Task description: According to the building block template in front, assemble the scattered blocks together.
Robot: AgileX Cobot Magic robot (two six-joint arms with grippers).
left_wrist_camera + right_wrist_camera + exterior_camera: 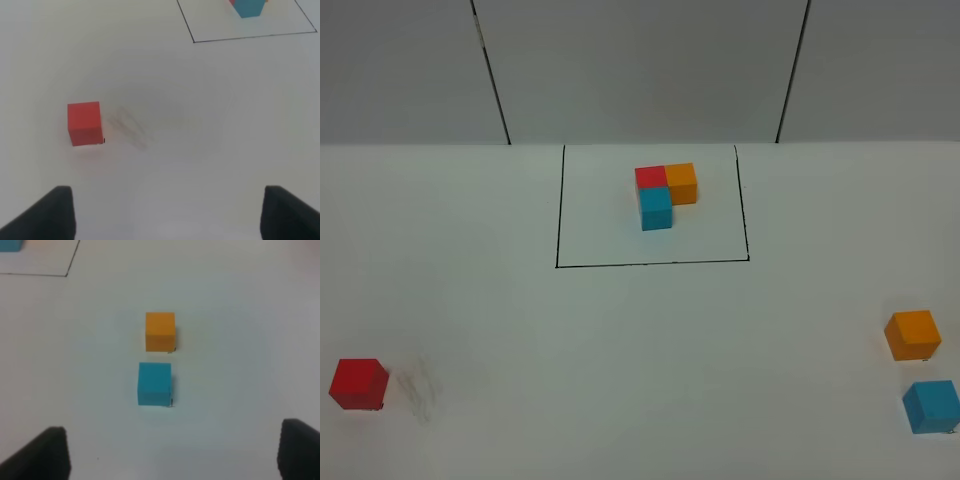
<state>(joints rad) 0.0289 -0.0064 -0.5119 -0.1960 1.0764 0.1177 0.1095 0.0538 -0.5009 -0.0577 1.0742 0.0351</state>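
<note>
The template [665, 193] is a tight L of red, orange and light blue cubes inside a black-outlined square at the back middle; its blue cube shows in the left wrist view [248, 7]. The loose red cube [359, 384] sits at the front left, also in the left wrist view [84, 123]. The loose orange cube [912, 335] and loose blue cube [931, 406] sit close together at the front right, also in the right wrist view [160, 331] [154, 384]. My left gripper [167, 215] and right gripper [175, 452] are open, empty and short of the cubes. Neither shows in the high view.
The black outlined square [557, 266] marks the template area on the white table. A faint grey smudge [418, 388] lies just right of the red cube. A grey panelled wall [640, 70] stands behind the table.
</note>
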